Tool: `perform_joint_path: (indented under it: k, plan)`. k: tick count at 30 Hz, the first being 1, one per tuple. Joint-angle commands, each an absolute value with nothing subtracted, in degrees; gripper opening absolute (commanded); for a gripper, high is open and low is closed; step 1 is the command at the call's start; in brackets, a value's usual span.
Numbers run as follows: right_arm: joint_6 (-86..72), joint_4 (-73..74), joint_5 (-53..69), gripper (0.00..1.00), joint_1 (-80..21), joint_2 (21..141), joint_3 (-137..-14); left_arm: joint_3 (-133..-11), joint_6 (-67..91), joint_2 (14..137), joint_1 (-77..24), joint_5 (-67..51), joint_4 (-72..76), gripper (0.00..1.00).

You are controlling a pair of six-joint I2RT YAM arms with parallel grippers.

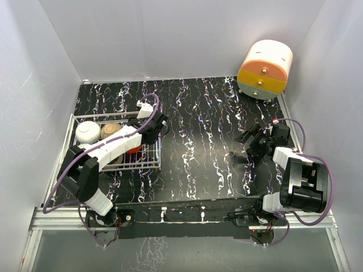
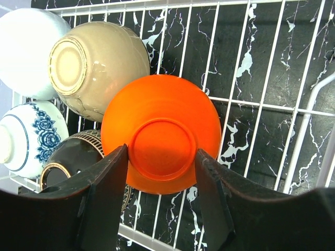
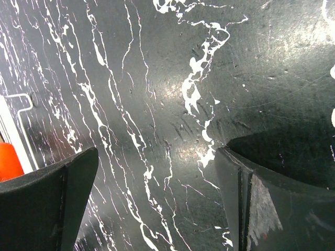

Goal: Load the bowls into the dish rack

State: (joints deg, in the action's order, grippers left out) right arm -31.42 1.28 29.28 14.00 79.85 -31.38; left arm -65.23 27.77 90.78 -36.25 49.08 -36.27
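Looking across the surface (image 1: pixel 204 141): dish rack (image 2: pixel 267 104) at its left end holds the other bowls (image 2: pixel 97 68) bottoms-up. Left gripper (image 2: pixel 161 151) looks clamped on the red-orange bowl (image 2: pixel 167 102) by its foot ring, probably seating it. Right gripper (image 3: pixel 157 157) is spread, empty, parked clear.

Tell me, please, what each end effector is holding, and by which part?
The left end effector grips the red-orange bowl by its foot ring; the right end effector holds nothing.
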Motion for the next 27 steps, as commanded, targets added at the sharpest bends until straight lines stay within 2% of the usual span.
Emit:
perform_joint_path:
  k: [1,9,15,16,18,22,27]
  plan:
    - [-30.4,3.2,27.9,0.98,14.1,80.4,-30.1,-66.1,28.0,88.1,-35.9,50.8,-40.4,0.08]
    - [-30.4,3.2,27.9,0.98,14.1,80.5,-30.3,-69.9,26.4,84.2,-35.9,52.9,-42.4,0.06]
    - [-30.4,3.1,27.9,0.98,14.1,80.5,-30.2,-68.8,27.0,82.0,-35.9,49.3,-39.4,0.05]
    - [-30.4,3.1,27.9,0.98,14.0,80.4,-30.1,-68.7,27.0,81.9,-35.8,49.2,-39.0,0.08]
    - [-30.4,3.2,28.0,0.98,14.1,80.4,-30.1,-68.8,27.5,82.2,-35.9,49.1,-39.6,0.25]
    - [-30.2,3.3,28.1,0.98,14.1,80.0,-30.1,-68.8,28.0,81.3,-35.9,49.4,-40.9,0.42]
    - [-29.8,3.6,28.4,0.98,13.9,77.4,-29.9,-69.1,27.3,78.7,-35.4,48.6,-41.3,0.60]
